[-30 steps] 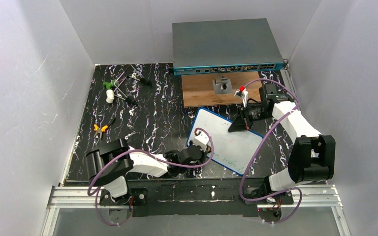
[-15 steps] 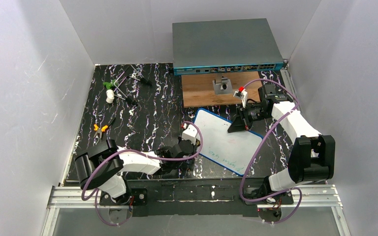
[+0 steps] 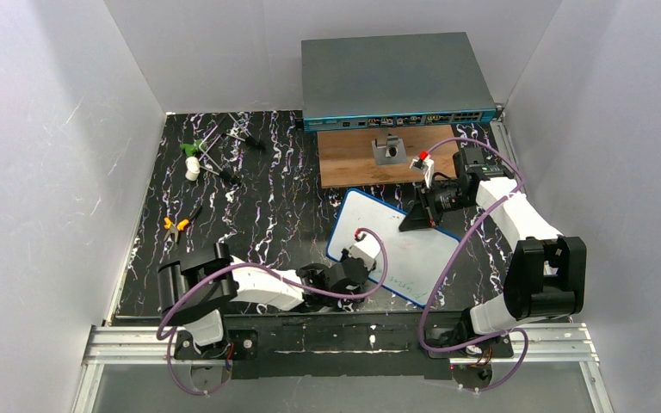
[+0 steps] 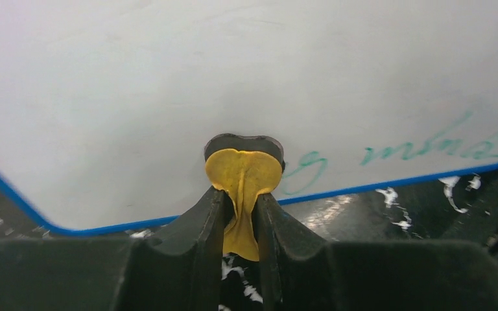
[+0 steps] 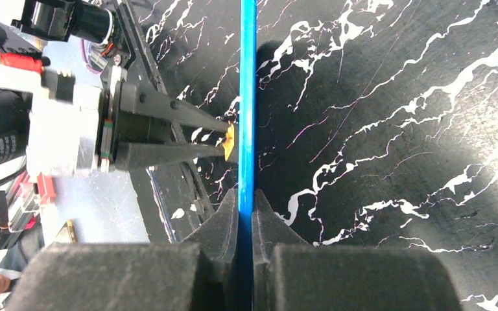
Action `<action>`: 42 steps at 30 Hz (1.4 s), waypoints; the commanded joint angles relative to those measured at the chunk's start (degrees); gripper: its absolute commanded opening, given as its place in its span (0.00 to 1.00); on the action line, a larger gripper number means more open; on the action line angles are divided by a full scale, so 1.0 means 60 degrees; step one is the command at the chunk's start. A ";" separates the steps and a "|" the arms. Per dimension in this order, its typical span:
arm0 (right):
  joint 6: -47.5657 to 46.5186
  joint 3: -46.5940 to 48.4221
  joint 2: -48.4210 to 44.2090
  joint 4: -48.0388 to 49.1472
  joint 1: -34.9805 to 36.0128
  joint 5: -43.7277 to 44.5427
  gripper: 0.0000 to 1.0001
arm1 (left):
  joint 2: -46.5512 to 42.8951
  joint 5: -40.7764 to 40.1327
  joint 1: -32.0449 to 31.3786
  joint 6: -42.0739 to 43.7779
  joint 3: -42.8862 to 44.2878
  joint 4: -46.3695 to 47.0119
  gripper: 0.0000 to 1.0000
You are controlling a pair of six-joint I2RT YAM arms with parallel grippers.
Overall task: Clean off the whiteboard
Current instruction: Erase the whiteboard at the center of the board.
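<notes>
Pinching a yellow cloth (image 4: 243,172), the left fingers (image 4: 201,220) hold it against the whiteboard (image 3: 400,245) just inside its near blue rim, beside a line of green writing (image 4: 421,146). The right fingers (image 5: 227,217) are clamped on the board's far edge. The board lies askew on the black desk (image 3: 258,198), between the two arms, just before a wooden plank (image 3: 353,163).

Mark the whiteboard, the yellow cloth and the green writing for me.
whiteboard (image 3: 400,237): top view, bare white face.
yellow cloth (image 4: 243,173): left wrist view, bulge ahead of the fingers.
green writing (image 4: 397,152): left wrist view, a stroke near the blue rim.
</notes>
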 commanded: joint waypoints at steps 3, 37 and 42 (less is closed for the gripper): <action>-0.0026 0.0080 -0.0188 -0.0771 0.0206 -0.1008 0.01 | -0.1554 -0.2082 0.0474 -0.1549 -0.0240 -0.1667 0.00; -0.0001 0.0055 -0.0161 -0.0756 0.0166 -0.0952 0.01 | -0.1155 -0.0446 0.0458 -0.1030 -0.0741 -0.1011 0.00; -0.0011 0.0053 -0.0142 -0.0754 0.0162 -0.0942 0.01 | -0.0207 0.0638 -0.0270 0.0636 0.0078 -0.0639 0.00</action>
